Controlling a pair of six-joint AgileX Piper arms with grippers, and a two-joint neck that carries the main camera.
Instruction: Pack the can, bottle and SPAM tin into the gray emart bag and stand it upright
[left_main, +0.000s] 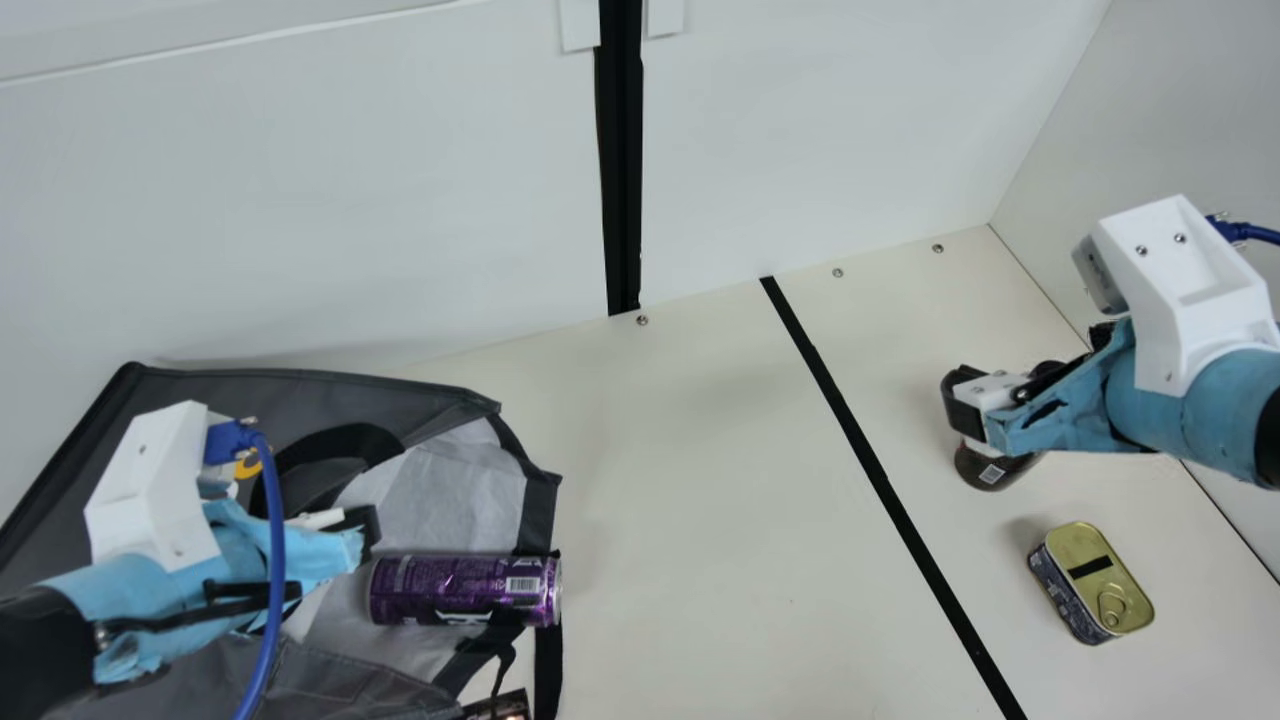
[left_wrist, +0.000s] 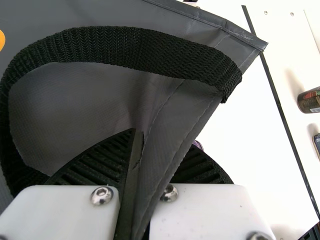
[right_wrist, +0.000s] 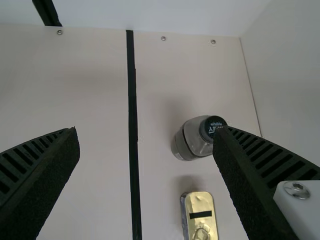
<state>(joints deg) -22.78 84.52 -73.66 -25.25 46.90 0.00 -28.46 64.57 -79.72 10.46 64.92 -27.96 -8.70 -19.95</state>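
While the left gripper (left_main: 366, 530) pinches an edge of the one gray emart bag (left_main: 300, 390), one can (left_main: 465, 590) lies sideways at its mouth. A broad stretch of cream table (left_main: 680, 480) reaches to the black line (left_main: 880, 480); beyond sit one SPAM tin (left_main: 1090, 580), then one bottle (left_main: 985, 470), upright, by the right gripper (left_main: 1003, 386), its fingers spread wide.

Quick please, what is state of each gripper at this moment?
Left gripper: closed, holding the side edge of the gray bag.
Right gripper: open, fingers wide apart, holding nothing.
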